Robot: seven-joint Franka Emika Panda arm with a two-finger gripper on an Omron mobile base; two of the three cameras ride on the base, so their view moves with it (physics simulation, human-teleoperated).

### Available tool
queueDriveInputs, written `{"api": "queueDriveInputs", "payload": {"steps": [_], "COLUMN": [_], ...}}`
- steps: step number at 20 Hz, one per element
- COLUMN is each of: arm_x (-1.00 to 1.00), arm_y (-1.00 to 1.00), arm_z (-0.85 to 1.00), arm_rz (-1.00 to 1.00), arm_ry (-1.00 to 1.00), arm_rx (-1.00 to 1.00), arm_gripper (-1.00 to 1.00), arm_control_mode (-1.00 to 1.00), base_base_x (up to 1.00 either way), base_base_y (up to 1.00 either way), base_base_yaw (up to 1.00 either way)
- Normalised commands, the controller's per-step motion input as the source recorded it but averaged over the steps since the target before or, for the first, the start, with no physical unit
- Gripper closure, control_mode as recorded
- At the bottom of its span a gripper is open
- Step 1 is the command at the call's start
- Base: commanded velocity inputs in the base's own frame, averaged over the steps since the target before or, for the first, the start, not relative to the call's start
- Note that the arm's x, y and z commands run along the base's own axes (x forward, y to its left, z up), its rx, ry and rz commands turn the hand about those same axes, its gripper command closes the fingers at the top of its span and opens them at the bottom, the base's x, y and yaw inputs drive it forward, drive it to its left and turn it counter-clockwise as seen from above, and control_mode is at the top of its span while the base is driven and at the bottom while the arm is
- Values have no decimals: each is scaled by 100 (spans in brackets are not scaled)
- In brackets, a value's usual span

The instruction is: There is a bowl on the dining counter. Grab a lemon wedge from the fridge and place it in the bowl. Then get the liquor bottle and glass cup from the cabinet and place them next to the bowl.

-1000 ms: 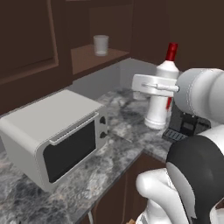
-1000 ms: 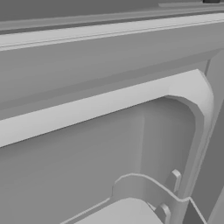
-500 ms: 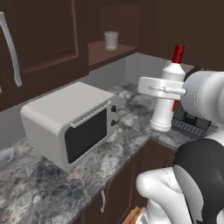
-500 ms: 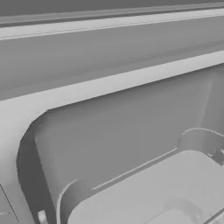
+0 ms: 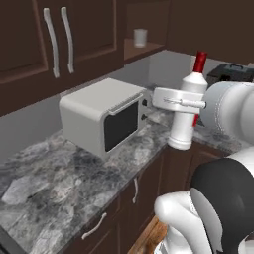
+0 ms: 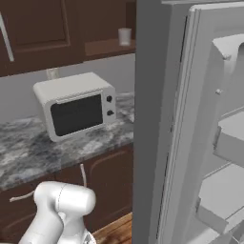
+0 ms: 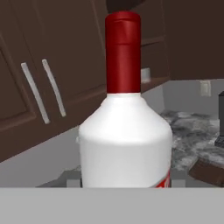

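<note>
The liquor bottle [image 5: 184, 115], white with a red cap, hangs upright above the counter's front edge. My gripper [image 5: 185, 102] is shut on its body from the right. In the hand view the liquor bottle [image 7: 125, 140] stands close up between the jaws. The glass cup [image 5: 140, 37] stands on an open cabinet shelf at the back, far beyond the bottle. From the other side the glass cup [image 6: 124, 36] is on the same shelf, above the microwave. The bowl and the lemon wedge are out of view.
A white microwave [image 5: 102, 116] sits on the marble counter [image 5: 59, 183], left of the bottle. Closed dark cabinets with long handles [image 5: 55, 42] hang above. A dark appliance [image 5: 232, 73] stands at the back right. The open fridge door [image 6: 162, 124] and its shelves stand close on the right.
Both base views have shifted as the base drives; the microwave and cabinets slid across the picture and the fridge interior gave way to its open door. The bottle stays in the gripper.
</note>
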Motion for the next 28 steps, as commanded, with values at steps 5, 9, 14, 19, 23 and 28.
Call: {"api": "queueDriveInputs", "payload": {"steps": [5,9,14,19,23,28], "arm_x": [0,0,0,0,0,0], "arm_y": [0,0,0,0,0,0], "arm_z": [0,0,0,0,0,0], "arm_rz": [0,0,0,0,0,0], "arm_ry": [0,0,0,0,0,0], "arm_rx": [0,0,0,0,0,0], "arm_gripper": [100,100,100,100,100,100], "arm_control_mode": [100,100,100,100,100,100], "base_base_x": [-100,-100,-100,-100,-98,-84], "base_base_y": [0,0,0,0,0,0], "base_base_yaw": [-1,-2,-4,-19,-38,-50]}}
